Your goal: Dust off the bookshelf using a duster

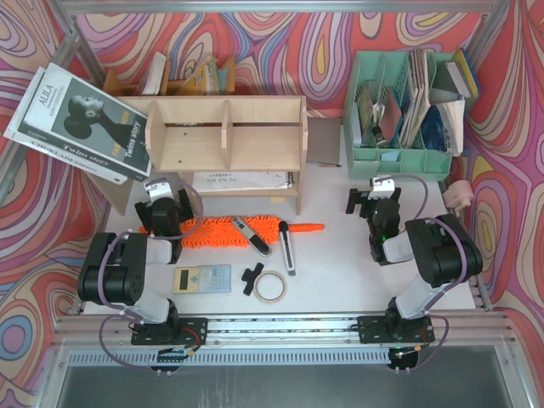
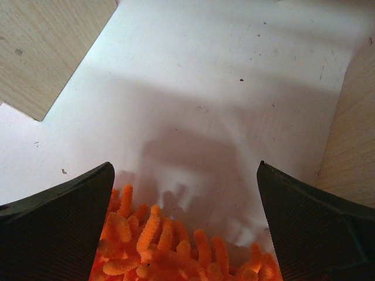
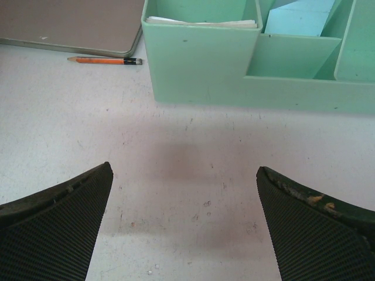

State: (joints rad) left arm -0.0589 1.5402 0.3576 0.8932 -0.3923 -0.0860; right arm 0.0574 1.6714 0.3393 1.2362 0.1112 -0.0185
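Duster (image 1: 217, 231): orange chenille, flat on the table (image 1: 340, 272) before the bookshelf (image 1: 225, 127), with a grey tool (image 1: 252, 236) lying across it. Left gripper (image 2: 184, 167) spread over its fluffy end; right gripper (image 3: 183, 170) spread, empty. Risk: pinching pile rather than the handle (image 1: 308, 227) may let it sag and drag the tool.

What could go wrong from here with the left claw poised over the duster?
The open left claw hangs over the fluffy orange microfibre duster, far from its smooth handle: a grip there may slip. A grey-and-black tool lies across the duster; lifting could fling it. The light plywood bookshelf stands close beside the claw: bump risk.
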